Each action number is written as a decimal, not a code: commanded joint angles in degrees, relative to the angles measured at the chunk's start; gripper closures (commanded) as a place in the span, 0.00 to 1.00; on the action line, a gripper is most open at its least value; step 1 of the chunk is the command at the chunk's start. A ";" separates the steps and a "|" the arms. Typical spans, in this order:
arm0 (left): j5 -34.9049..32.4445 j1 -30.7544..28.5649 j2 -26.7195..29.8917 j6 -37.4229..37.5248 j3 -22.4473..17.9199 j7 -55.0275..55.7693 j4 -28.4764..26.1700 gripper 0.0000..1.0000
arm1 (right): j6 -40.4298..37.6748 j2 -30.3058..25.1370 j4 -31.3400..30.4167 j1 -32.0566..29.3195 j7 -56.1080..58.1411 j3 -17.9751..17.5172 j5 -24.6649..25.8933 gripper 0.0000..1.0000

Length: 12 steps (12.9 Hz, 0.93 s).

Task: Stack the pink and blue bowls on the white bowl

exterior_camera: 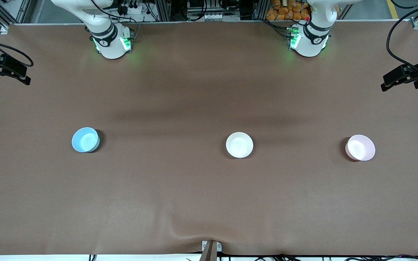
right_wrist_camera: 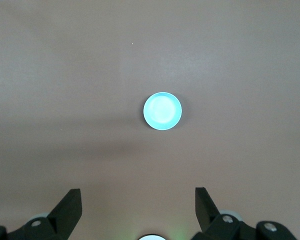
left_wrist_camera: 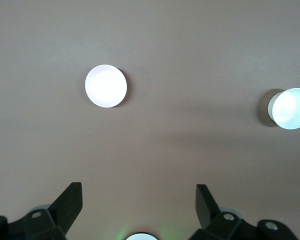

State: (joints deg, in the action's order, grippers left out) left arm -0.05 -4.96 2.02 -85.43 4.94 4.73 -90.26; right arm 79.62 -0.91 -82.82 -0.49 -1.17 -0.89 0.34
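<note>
Fingers, left gripper (left_wrist_camera: pixel 139 200): spread wide and empty, hanging high over the worktop (exterior_camera: pixel 194 199); you see both dark fingers (left_wrist_camera: pixel 70 202) in its wrist view, with nothing between them.
Fingers, right gripper (right_wrist_camera: pixel 138 200): equally wide, holding nothing, also high above the worktop, with the blue bowl in view below.
Blue bowl (exterior_camera: pixel 85 140): upright at the right arm's end of the worktop, well apart from the others.
White bowl (exterior_camera: pixel 239 145): upright between the other two, about level with them; this is your stacking base.
Pink bowl (exterior_camera: pixel 360 147): upright at the left arm's end, well apart from the white one.
Handling, your judgement: these look like light, stiff plastic with smooth, probably slippery walls, unlikely to break but easy to nudge or tip.
Where to grip: pinch one wall at the rim, one finger inside and one outside; keep it level.
Placing: centre it over the white bowl before you let go, since a light bowl may land tilted.
</note>
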 commanded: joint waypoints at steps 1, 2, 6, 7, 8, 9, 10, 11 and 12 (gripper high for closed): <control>-0.30 -0.23 0.18 0.62 0.16 -1.13 0.26 0.00 | -0.08 -1.20 -1.03 -0.65 0.46 -0.34 0.63 0.00; -0.30 -0.32 0.09 0.44 0.16 -1.13 0.26 0.00 | 0.01 -1.11 -1.03 -0.74 0.55 -0.25 0.63 0.00; -0.30 -0.32 -0.34 -0.09 0.16 -1.13 0.26 0.00 | 0.28 -0.67 -1.03 -0.57 0.38 -0.16 0.54 0.00; -0.30 -0.32 -0.35 -0.35 0.16 -1.13 0.26 0.00 | 0.28 -0.67 -1.03 -0.65 0.38 -0.16 0.54 0.00; -0.30 -0.32 -0.35 -0.44 0.25 -1.13 0.17 0.00 | 0.28 -0.76 -1.03 -0.57 0.38 -0.16 0.54 0.00; -0.30 -0.32 -0.43 -0.61 0.25 -1.13 0.17 0.00 | 0.19 -0.76 -1.03 -0.57 0.38 -0.16 0.54 0.00; -0.39 -0.23 -0.43 -0.79 0.25 -1.13 0.00 0.00 | 0.01 -0.76 -1.03 -0.57 0.38 -0.16 0.54 0.00; -0.30 -0.32 -0.43 -0.79 0.25 -1.13 -0.01 0.00 | 0.01 -0.85 -1.03 -0.57 0.38 -0.16 0.54 0.00; -0.39 -0.32 -0.69 -0.79 0.25 -1.13 -0.09 0.00 | 0.01 -0.85 -1.03 -0.65 0.38 -0.16 0.54 0.00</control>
State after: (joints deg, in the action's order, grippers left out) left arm -0.05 -4.98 1.52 -85.73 4.96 4.72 -90.29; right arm 79.66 -0.90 -83.21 -0.56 -1.07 -0.59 0.34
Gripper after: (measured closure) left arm 0.000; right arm 0.000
